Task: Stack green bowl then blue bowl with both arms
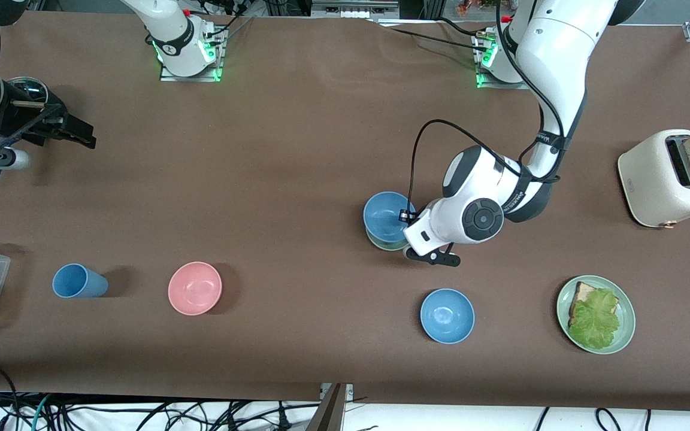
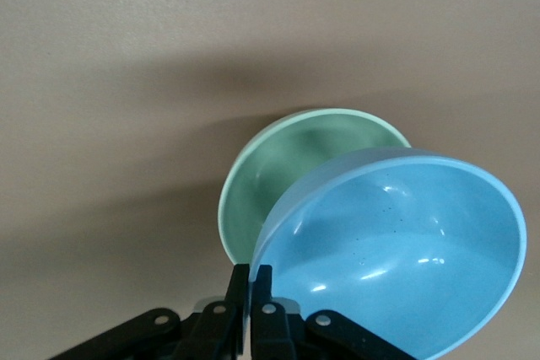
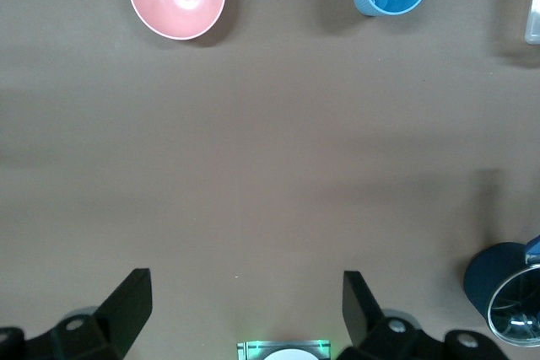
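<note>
— Where is the blue bowl (image 1: 387, 215)?
— Pinched by its rim in the left gripper (image 2: 251, 297), tilted over the green bowl (image 2: 291, 166) near mid-table; the gripper sits at the bowl's 4 o'clock in the front view.
— And the right gripper (image 3: 245, 305)?
— Spread wide, waiting at its own end of the table.

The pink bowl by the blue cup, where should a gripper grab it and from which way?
Pinch the pink bowl by its thin rim, coming straight down from above: it sits upright and open, one finger inside, one outside. The open right gripper looks best placed.
</note>
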Robot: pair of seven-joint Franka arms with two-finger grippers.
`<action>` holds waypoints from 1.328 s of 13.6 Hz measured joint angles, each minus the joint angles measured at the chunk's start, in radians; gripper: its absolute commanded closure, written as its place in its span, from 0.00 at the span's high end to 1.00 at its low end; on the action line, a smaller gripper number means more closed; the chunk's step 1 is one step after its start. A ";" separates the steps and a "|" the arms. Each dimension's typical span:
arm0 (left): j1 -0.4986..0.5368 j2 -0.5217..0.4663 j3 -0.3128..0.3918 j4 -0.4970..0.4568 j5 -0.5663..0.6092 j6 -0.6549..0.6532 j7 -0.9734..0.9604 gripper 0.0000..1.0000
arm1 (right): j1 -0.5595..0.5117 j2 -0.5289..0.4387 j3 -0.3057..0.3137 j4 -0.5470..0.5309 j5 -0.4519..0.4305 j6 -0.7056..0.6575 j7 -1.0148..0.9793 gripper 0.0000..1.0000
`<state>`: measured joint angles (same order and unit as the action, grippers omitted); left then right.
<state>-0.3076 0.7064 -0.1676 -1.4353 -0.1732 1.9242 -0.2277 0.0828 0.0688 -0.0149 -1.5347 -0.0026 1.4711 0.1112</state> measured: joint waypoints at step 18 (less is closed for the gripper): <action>0.083 -0.163 0.049 0.065 0.179 -0.094 0.075 1.00 | 0.000 0.000 0.000 0.001 0.001 0.000 0.000 1.00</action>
<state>-0.2247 0.5433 -0.1188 -1.3702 0.0054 1.8299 -0.1529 0.0828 0.0689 -0.0149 -1.5341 -0.0016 1.4710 0.1111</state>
